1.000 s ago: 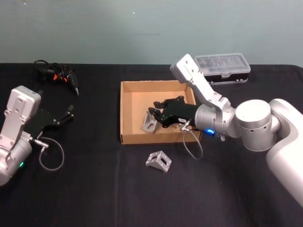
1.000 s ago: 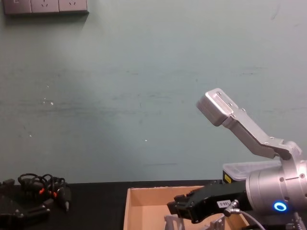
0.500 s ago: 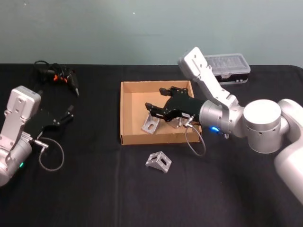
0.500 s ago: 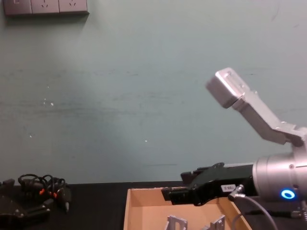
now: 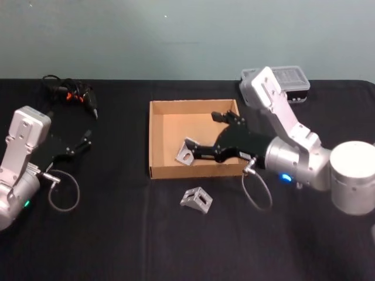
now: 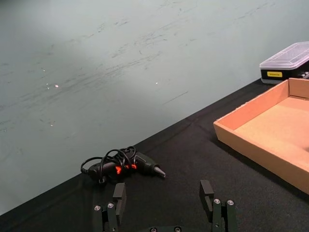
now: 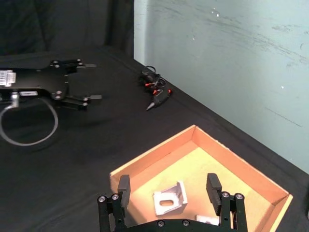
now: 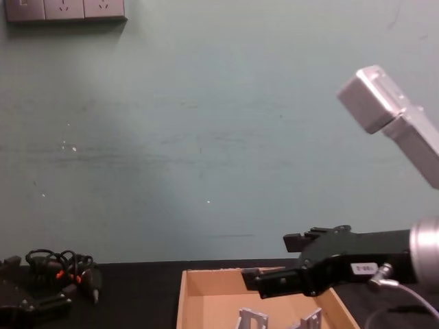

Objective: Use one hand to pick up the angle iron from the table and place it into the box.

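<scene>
Head view: a grey slotted angle iron lies on the black desk just before the tan box, its longer side roughly left to right. A second angle iron leans inside by the front wall. The right gripper hovers above the box, fingers wide apart, empty. Right wrist view: a third bracket inside. The left gripper is parked left, fingers apart.

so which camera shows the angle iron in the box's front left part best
The right wrist view: it looks down on the angle iron, showing its slotted face whole on the box floor. The head view shows it smaller, from farther off. The chest view catches just its upper part at the frame's bottom edge.
</scene>
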